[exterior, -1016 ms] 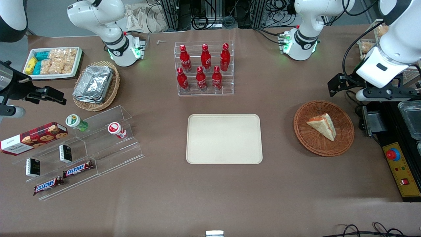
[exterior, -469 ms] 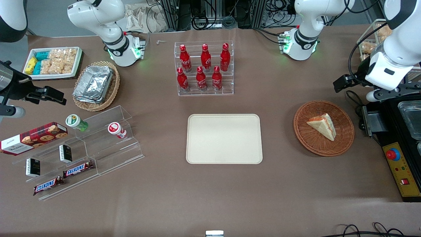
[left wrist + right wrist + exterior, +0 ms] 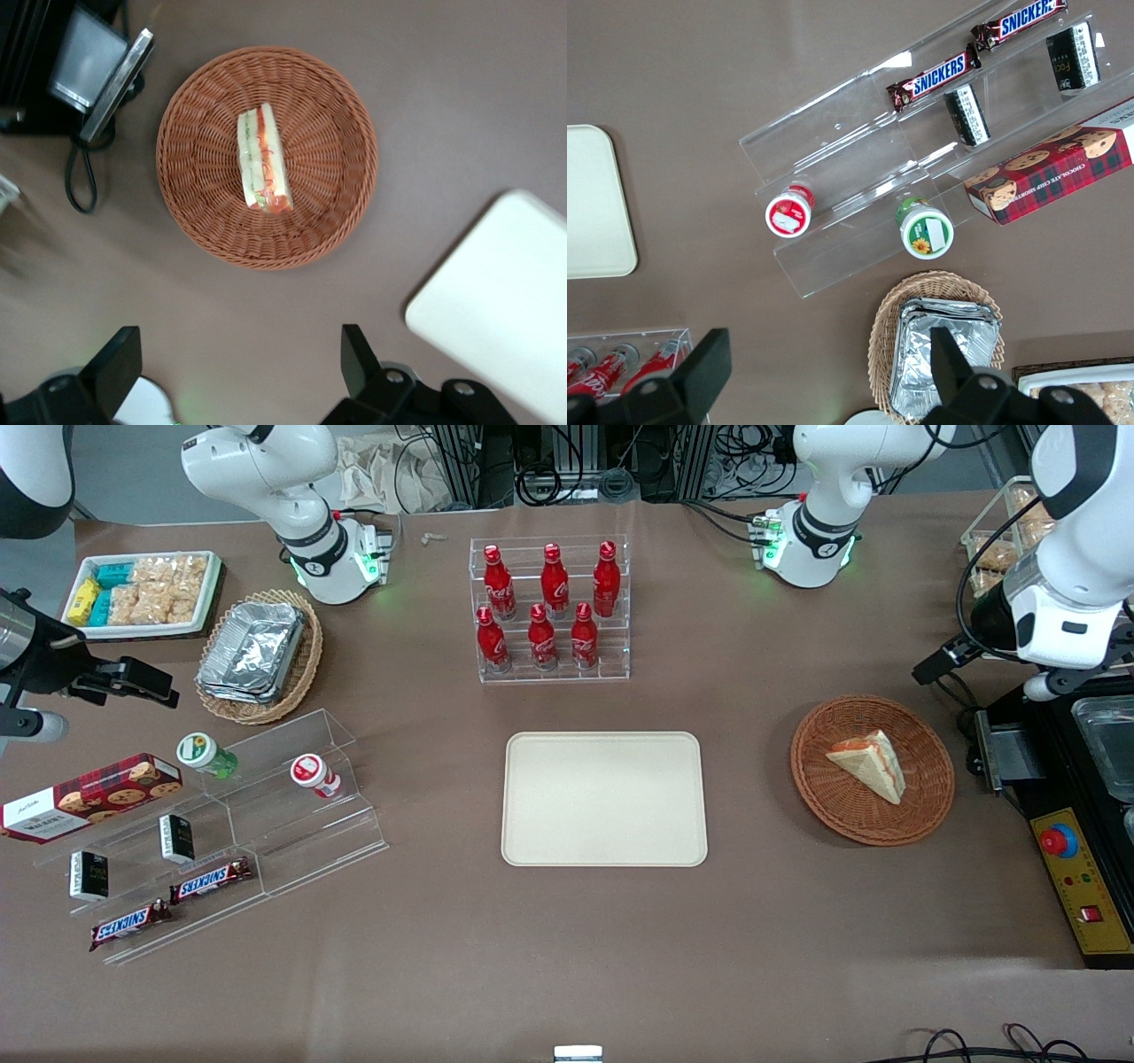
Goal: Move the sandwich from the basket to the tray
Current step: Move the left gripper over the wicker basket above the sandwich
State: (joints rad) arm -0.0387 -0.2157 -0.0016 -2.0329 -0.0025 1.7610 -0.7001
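Black fingers [image 3: 115,363] of the tool [image 3: 235,367] stand wide apart, gripping nothing, poised high above the worktop [image 3: 762,921] beside the basket [image 3: 921,815]. Inside that reddish-brown wicker basket lies the sandwich [image 3: 870,763], a pale cream wedge resting on its side with orange-red and green filling showing along one cut edge. It probably handles as light, soft and easily crushed, so a gentle pinch across the two bread faces near the thick middle seems best. Toward the table's centre, well apart from the basket, waits the cream tray [image 3: 532,841].
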